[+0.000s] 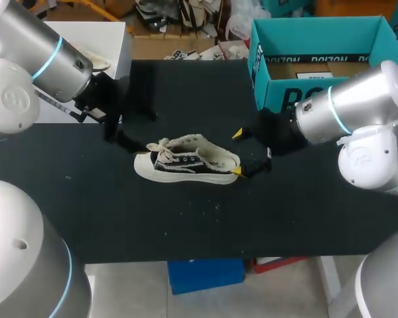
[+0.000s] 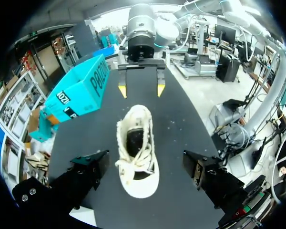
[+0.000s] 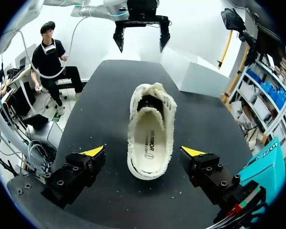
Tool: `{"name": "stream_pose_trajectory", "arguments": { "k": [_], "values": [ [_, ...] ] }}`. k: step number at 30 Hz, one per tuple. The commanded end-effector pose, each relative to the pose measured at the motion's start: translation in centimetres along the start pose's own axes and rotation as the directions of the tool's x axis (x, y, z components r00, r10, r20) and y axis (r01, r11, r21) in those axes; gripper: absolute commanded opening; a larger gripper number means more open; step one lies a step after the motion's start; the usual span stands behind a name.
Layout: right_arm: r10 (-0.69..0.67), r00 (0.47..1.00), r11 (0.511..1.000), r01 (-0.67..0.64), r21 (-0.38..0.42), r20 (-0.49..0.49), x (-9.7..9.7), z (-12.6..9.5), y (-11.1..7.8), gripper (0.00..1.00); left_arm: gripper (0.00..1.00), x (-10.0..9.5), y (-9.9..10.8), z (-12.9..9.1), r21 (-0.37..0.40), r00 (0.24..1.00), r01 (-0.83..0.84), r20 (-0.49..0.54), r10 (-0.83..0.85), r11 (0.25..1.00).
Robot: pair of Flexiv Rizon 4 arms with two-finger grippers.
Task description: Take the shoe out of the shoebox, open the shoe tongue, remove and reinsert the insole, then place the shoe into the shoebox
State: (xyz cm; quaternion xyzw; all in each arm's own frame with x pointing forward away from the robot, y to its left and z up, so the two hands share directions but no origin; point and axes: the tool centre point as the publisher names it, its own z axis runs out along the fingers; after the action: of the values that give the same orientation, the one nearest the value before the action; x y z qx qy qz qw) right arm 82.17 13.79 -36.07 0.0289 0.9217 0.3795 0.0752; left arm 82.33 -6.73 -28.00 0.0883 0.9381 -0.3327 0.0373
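The right gripper [image 3: 143,152] is wide open, a finger on each side of the shoe's [image 3: 151,131] heel and clear of it. The shoe's long axis runs straight ahead of it. The left gripper [image 2: 144,162], also wide open, is held high, clear of the toe. The box [image 1: 285,96] sits beyond the heel, with bare table [image 1: 285,212] all around the shoe.

Fuzzy-edged cloth shoe [image 1: 186,161]; matt black table [image 1: 186,228]; smooth cardboard shoebox [image 1: 318,30].

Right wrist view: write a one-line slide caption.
Open right gripper flanks the heel of a white shoe on the black table.
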Motion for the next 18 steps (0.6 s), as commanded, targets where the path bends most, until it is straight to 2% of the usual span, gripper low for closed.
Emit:
{"name": "stream_pose_trajectory", "arguments": {
  "k": [1,11,18],
  "values": [
    [0.010,1.000,1.000,-0.010,0.001,0.001,-0.3,1.5,-0.5,1.00,1.00,0.1,0.1,0.1,0.003,1.000,-0.003,0.005,0.003,1.000],
    [0.040,0.999,0.999,-0.040,-0.010,0.036,-0.8,2.5,-2.1,1.00,1.00,0.1,0.1,0.1,0.003,1.000,-0.003,0.005,0.003,1.000],
    [0.052,0.998,0.998,-0.052,-0.019,0.034,-1.0,3.5,-2.5,1.00,1.00,0.1,0.1,0.1,0.003,1.000,-0.003,0.005,0.003,1.000]
  ]
}}
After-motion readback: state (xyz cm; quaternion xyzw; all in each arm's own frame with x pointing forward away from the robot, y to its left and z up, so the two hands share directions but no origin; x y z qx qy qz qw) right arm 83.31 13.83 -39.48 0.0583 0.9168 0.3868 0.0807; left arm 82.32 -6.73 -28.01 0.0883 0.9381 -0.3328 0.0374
